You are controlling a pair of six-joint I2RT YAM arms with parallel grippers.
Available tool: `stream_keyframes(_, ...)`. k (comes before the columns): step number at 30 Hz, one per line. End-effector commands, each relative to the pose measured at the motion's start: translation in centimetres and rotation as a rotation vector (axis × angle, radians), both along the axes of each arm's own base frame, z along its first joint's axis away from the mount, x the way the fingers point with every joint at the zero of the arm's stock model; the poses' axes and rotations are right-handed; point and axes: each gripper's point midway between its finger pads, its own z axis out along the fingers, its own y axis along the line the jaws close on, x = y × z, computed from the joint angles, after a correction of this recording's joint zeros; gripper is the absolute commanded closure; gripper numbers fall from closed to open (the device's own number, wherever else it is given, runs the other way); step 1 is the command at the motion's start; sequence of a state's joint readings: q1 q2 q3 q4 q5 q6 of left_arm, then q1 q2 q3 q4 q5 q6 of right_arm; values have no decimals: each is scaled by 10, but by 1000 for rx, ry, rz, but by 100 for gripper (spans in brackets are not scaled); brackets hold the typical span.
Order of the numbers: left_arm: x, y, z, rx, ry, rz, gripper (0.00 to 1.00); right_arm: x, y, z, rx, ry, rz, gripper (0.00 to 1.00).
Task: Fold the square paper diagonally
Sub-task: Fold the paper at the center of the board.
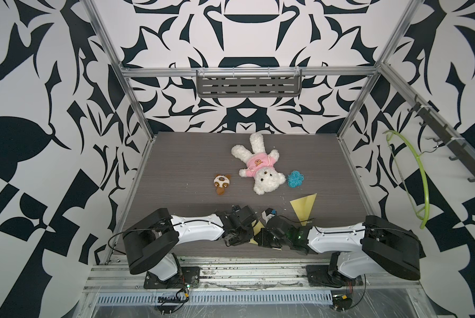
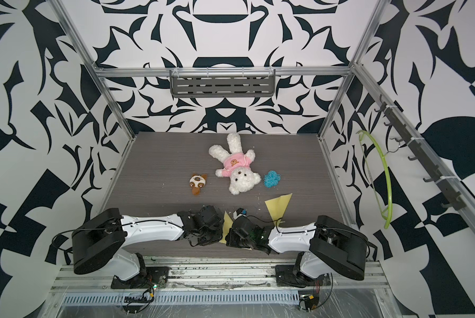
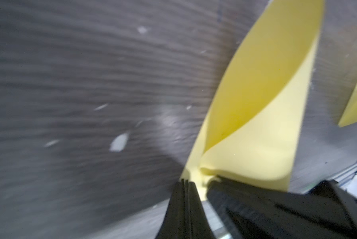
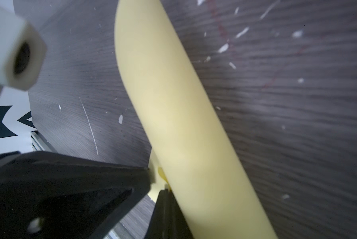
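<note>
Paper [image 3: 256, 124] bows up in a loose yellow curl at the near edge of the table [image 1: 175, 170], low between my arms, my left claw [image 3: 198, 183] and my right claw [image 4: 158, 182] close together at the same near end, while a folded yellow triangle [image 1: 303, 206] lies flat farther right and back.

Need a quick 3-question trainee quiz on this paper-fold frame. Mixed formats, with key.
1. True or false: the left gripper and the right gripper are both shut on the paper.
2. What hangs from the side rail? A. towel B. hanger C. scissors
3. Fill in: the bear wears a ___ shirt.

Key: 1 true; 2 B; 3 pink.
</note>
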State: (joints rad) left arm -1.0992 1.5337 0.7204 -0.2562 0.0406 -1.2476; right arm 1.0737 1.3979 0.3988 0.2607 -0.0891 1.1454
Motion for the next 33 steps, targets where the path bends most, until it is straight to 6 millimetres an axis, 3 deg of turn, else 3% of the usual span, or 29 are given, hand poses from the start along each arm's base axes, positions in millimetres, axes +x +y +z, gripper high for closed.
stream_keyframes(1, -18, 40, -16, 128, 46, -3, 97, -3, -12, -12, -58, 7, -13, 100)
stream_keyframes(17, -10, 1, 5, -168, -9, 24, 100, -3, -11, -16, -76, 10, -3, 100)
stream_keyframes(26, 1, 12, 18, -197, -97, 66, 100, -4, -11, -17, -79, 14, -1, 100)
stream_keyframes(33, -3, -5, 12, -234, -57, 33, 100, -4, -11, -16, -75, 14, -2, 100)
